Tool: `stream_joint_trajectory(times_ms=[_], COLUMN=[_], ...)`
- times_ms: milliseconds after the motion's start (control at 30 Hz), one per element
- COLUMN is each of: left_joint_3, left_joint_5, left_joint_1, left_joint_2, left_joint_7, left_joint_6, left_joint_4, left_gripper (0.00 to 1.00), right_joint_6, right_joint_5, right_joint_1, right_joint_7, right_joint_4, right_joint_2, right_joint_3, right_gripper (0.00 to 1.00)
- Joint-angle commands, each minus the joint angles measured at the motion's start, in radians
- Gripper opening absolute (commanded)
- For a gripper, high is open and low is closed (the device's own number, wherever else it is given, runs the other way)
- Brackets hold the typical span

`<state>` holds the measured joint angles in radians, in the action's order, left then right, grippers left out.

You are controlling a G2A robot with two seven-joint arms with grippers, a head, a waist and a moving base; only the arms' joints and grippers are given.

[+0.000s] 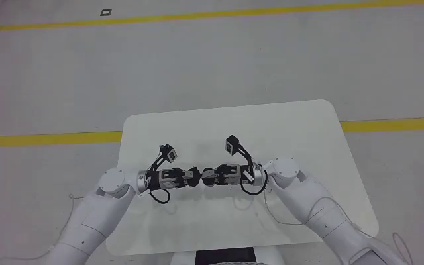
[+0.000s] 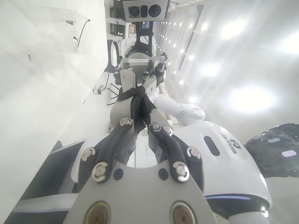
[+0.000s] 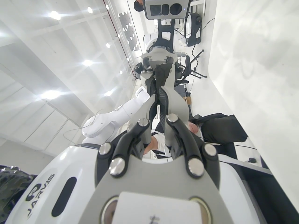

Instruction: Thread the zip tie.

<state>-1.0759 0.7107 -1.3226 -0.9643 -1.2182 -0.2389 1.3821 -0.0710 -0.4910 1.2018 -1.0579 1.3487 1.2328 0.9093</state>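
Two grippers meet tip to tip, held up over the near-middle of the white table (image 1: 305, 132). The arms come in from opp. sides so the fingers point straight at each other. That suits threading, since each end of the tie needs its own arm to steer it, both on one axis. Jaws of the left gripper (image 2: 139, 111) are drawn together, clamped on a black band that I take for the zip tie (image 2: 140, 104). The band runs on from its tips to the tips of the right gripper (image 3: 159, 100) just beyond. That one's jaws are likewise together, but the black ribbed strip there is the finger's own rubber pad; can't make out the tie itself in them. So the tie is off the table, in the air btwn the two sets of fingertips, which look touching or nearly so. Can't tell head from tail at the meeting point, nor whether the tail is in the slot yet: black pads & black tie merge there. Judgement: mid-threading, at the align/insert stage. Gripping close to the ends makes sense, as a floppy strap wanders if held far back, so short free length = better aim. Next move prob. is the right gripper opening and drawing away, w/ the left kept shut. Risk: the tail bends aside or slips out of a pinch.
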Motion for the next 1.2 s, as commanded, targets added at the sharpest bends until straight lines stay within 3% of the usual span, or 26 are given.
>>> stream_joint_trajectory(times_ms=[0, 33, 67, 333, 500, 533, 667, 933, 1100, 1167], left_joint_3=[-0.001, -0.003, -0.005, -0.027, -0.036, -0.035, -0.001, -0.001, -0.048, -0.069], left_joint_5=[0.002, 0.003, 0.005, 0.005, 0.004, 0.005, 0.060, 0.051, -0.023, -0.013], left_joint_1=[0.000, 0.000, 0.000, -0.005, -0.013, -0.015, -0.026, -0.024, -0.032, -0.040], left_joint_2=[0.001, 0.001, 0.002, 0.009, 0.013, 0.013, 0.004, 0.004, 0.018, 0.023], left_joint_7=[-0.001, -0.002, -0.004, -0.011, -0.011, -0.009, -0.015, -0.003, 0.009, 0.002], left_joint_6=[-0.003, -0.004, -0.005, -0.010, -0.021, -0.022, 0.000, -0.002, -0.047, -0.057], left_joint_4=[-0.001, -0.001, -0.001, 0.001, 0.015, 0.022, 0.030, 0.035, 0.039, 0.040], left_gripper=[0.00, 0.00, 0.00, 0.00, 0.00, 0.00, 0.00, 0.00, 0.00, 0.00], right_joint_6=[-0.005, -0.009, -0.013, -0.019, -0.061, -0.067, -0.067, -0.067, -0.039, -0.017], right_joint_5=[-0.010, -0.017, -0.022, -0.035, -0.108, -0.154, -0.154, -0.149, 0.074, 0.164], right_joint_1=[0.003, 0.005, 0.006, 0.021, 0.057, 0.068, 0.068, 0.068, 0.076, 0.088], right_joint_7=[0.006, 0.007, 0.006, 0.022, 0.077, 0.088, 0.088, 0.095, 0.179, 0.198], right_joint_4=[0.000, -0.002, -0.004, -0.008, 0.010, 0.008, 0.008, 0.009, 0.078, 0.115], right_joint_2=[0.000, 0.000, 0.000, -0.009, -0.010, -0.006, -0.006, -0.006, -0.034, -0.047], right_joint_3=[0.002, 0.005, 0.008, 0.043, 0.076, 0.077, 0.077, 0.078, 0.138, 0.167], right_gripper=[0.28, 0.94, 1.00, 1.00, 1.00, 1.00, 1.00, 1.00, 1.00, 1.00])
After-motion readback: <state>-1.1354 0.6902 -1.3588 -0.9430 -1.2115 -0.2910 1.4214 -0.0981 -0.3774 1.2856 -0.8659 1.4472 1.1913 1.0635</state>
